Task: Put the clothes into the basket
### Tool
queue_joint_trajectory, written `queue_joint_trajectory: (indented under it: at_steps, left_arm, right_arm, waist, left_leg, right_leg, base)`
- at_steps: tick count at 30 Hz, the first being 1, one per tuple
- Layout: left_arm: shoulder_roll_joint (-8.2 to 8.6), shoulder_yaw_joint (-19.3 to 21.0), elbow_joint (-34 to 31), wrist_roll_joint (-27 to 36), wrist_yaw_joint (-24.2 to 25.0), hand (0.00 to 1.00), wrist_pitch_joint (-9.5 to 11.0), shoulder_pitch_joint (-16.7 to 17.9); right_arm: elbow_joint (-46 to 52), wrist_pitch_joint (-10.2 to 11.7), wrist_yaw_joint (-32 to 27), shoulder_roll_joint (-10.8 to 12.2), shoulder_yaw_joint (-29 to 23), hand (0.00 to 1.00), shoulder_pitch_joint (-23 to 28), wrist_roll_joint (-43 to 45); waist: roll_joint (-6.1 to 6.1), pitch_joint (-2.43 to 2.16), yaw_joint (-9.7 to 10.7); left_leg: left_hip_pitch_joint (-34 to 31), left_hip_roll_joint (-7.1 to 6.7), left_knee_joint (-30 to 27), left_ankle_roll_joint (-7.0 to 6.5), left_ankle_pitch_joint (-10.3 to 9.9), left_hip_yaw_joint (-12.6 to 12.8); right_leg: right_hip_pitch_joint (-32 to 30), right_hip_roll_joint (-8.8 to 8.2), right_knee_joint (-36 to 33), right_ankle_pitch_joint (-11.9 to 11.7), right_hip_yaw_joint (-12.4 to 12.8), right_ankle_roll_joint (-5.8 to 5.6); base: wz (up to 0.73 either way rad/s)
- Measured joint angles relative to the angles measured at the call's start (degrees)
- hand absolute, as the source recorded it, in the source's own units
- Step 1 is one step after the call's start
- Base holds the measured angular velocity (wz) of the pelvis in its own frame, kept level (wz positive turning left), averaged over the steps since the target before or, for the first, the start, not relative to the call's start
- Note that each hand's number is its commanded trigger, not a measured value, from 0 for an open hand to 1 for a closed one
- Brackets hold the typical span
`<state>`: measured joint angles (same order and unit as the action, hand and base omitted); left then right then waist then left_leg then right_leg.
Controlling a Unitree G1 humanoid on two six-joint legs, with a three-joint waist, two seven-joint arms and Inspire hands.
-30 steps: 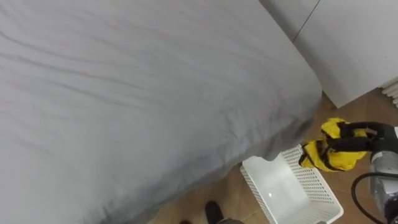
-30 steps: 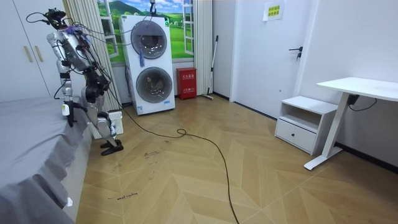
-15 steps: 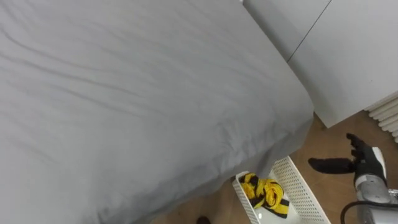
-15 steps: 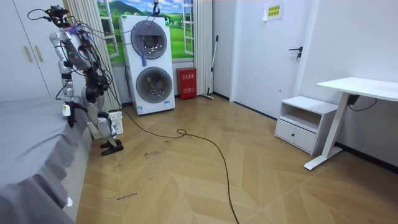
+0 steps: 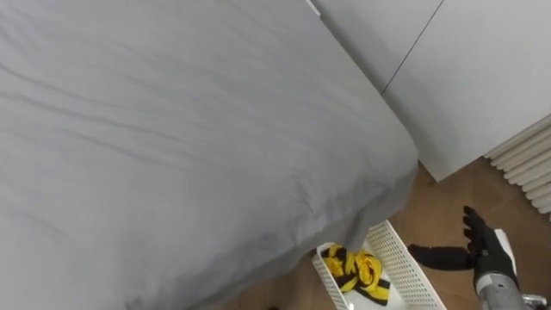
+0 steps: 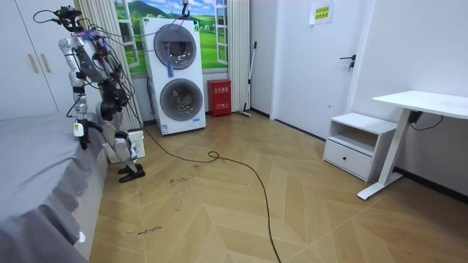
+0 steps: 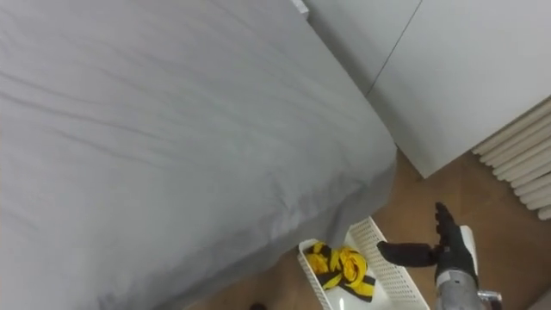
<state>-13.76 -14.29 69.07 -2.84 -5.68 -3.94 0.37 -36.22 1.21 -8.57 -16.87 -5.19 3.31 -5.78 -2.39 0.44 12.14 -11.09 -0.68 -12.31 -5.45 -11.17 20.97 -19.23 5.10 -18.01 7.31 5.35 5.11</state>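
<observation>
Yellow-and-black garment [image 5: 360, 269] heaped in white basket [image 5: 411, 261] (beside grey bed [image 5: 172, 129]), right hand [image 5: 486, 251] apart, fingers spread, empty.

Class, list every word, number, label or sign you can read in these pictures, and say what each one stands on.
No text here can be read.
The yellow sign on the wall, room view: print too small.
The red box beside the washing machine: markings too small.
The dark marks on the floor: blurred.
The basket and the yellow and black garment: no print seen.
</observation>
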Motion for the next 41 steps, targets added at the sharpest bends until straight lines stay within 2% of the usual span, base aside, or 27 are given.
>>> queue_joint_trajectory:
  at_steps: [5,8,11,13,16,18,20,24,30,36,41]
  left_arm:
    - [-0.03,0.06,-0.51,-0.05,0.0,0.0,-0.39,1.15]
    - [0.16,0.05,-1.87,-0.05,-0.01,0.0,-0.99,2.14]
    - [0.67,0.12,-3.85,-0.3,-0.52,0.0,-1.03,3.4]
    - [1.58,1.49,-3.98,-0.41,-0.78,0.0,-0.91,3.53]
    - [2.54,2.46,-5.13,-0.35,-1.55,0.0,-0.65,4.32]
    - [3.43,4.21,-5.54,-0.35,-1.73,0.0,0.43,5.13]
    - [3.91,5.22,-5.48,-0.35,-1.73,0.0,1.26,5.41]
    - [4.94,8.47,-5.44,-0.45,-1.73,0.0,2.91,6.6]
    - [5.4,11.6,-4.93,-1.51,-1.74,0.0,3.6,7.86]
    - [6.13,14.26,-4.96,-1.72,-1.74,0.0,3.59,8.51]
    - [6.77,15.15,-5.0,-1.96,-2.78,0.0,3.92,8.3]
  right_arm:
    - [0.69,-0.02,0.77,0.96,0.18,0.0,2.15,-5.49]
    - [0.34,-0.81,2.99,1.48,2.79,0.0,3.01,-8.54]
    - [-2.58,-0.93,4.79,3.16,4.07,0.0,3.67,-8.33]
    - [-8.07,-1.0,5.93,5.4,4.06,0.0,3.57,-8.57]
    - [-14.0,-1.07,6.28,7.22,4.68,0.0,3.35,-8.42]
    - [-21.03,-1.06,6.89,7.64,6.49,0.0,3.1,-8.39]
    - [-25.25,-0.98,6.89,7.9,6.63,0.0,2.82,-8.36]
    - [-33.2,-0.9,7.41,8.2,6.87,0.0,2.38,-10.87]
    - [-38.15,-1.34,8.58,8.69,8.34,0.0,2.28,-14.34]
    - [-40.17,-1.39,8.39,9.22,8.32,0.0,2.31,-14.54]
    - [-40.12,-1.4,8.0,9.53,8.85,0.0,1.93,-14.6]
  waist:
    - [-0.83,-0.31,-0.11]
    - [-0.96,-0.4,-0.55]
    - [-0.93,-0.41,-1.71]
    - [-0.78,-0.39,-3.11]
    - [-0.78,-0.39,-3.94]
    - [-0.71,-0.36,-5.12]
    - [-0.55,-0.25,-6.38]
    - [-0.14,-0.21,-7.71]
    - [0.58,-0.01,-8.43]
    - [0.7,-0.01,-9.21]
    - [0.41,0.06,-10.41]
  left_leg:
    - [3.73,0.03,1.12,0.04,-0.02,-2.2]
    - [5.81,0.03,1.95,0.08,-0.05,-3.21]
    - [7.6,-0.2,2.75,0.07,-0.05,-4.7]
    - [9.17,-0.37,3.18,0.08,-0.05,-6.21]
    - [10.58,-0.77,3.73,0.09,-0.06,-8.13]
    - [12.02,-1.08,4.0,0.14,-0.09,-9.94]
    - [12.73,-1.19,4.1,0.16,-0.13,-10.42]
    - [13.83,-1.66,4.08,0.16,-0.13,-12.63]
    - [14.84,-2.32,3.99,0.13,-0.14,-15.55]
    - [15.86,-2.99,3.94,0.12,-0.13,-18.11]
    - [16.36,-3.08,3.94,0.13,-0.14,-18.45]
  right_leg:
    - [5.47,-0.12,3.56,-0.49,-1.93,0.01]
    - [8.57,-0.15,5.87,-1.07,-2.71,-0.09]
    - [11.39,-0.33,7.71,-1.27,-3.96,-0.22]
    - [13.35,-0.59,8.4,-1.29,-5.6,-0.24]
    - [14.96,-0.98,8.52,-0.58,-7.28,-0.28]
    - [17.3,-1.27,9.5,-0.19,-8.83,-0.34]
    - [18.36,-1.44,9.65,0.06,-9.51,-0.38]
    - [20.49,-1.99,10.32,0.7,-11.82,-0.44]
    - [22.31,-2.57,10.34,1.65,-14.31,-0.63]
    - [24.49,-3.23,10.37,2.64,-16.62,-0.97]
    - [25.05,-3.28,10.33,2.87,-16.93,-1.02]
  base:
    - [0.2]
    - [0.18]
    - [0.25]
    - [0.36]
    - [0.38]
    - [0.4]
    - [0.24]
    - [0.27]
    - [0.26]
    - [0.23]
    - [0.06]
